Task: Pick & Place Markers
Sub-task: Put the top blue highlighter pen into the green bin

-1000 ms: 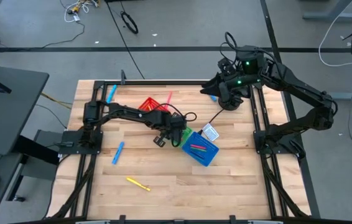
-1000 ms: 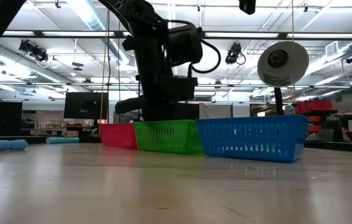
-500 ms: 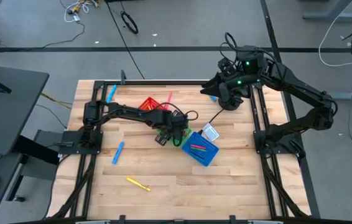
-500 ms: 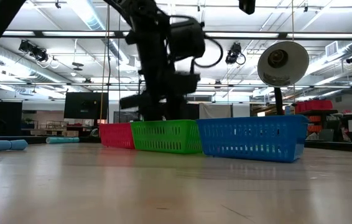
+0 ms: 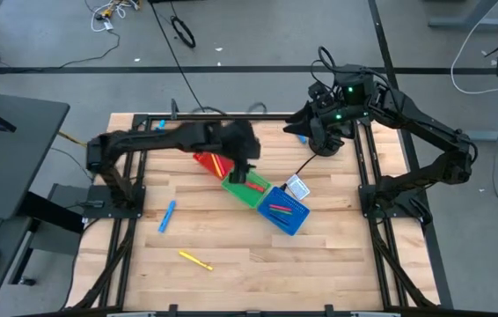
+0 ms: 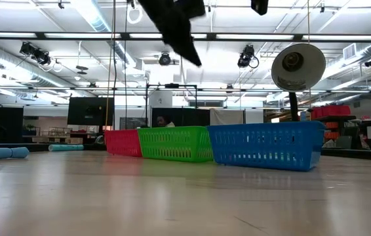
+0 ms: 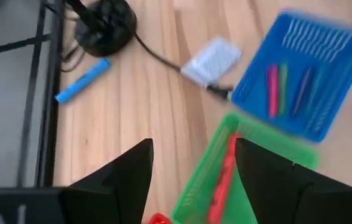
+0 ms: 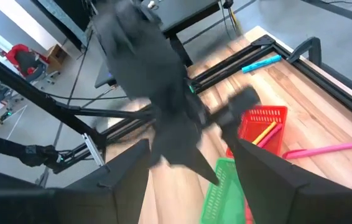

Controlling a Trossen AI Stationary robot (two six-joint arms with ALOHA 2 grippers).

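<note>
Your left gripper (image 5: 247, 169) hangs above the green bin (image 5: 247, 188), jaws released and empty. A red marker (image 7: 221, 180) lies inside that bin, directly below the gap between the fingers and clear of them. More markers (image 5: 280, 210) lie in the blue bin (image 5: 295, 224) to the right. Your right gripper (image 5: 318, 134) waits at the back, just right of the middle, jaws wide, holding nothing. A yellow marker (image 5: 194, 260) lies near left on the table (image 5: 231, 255).
</note>
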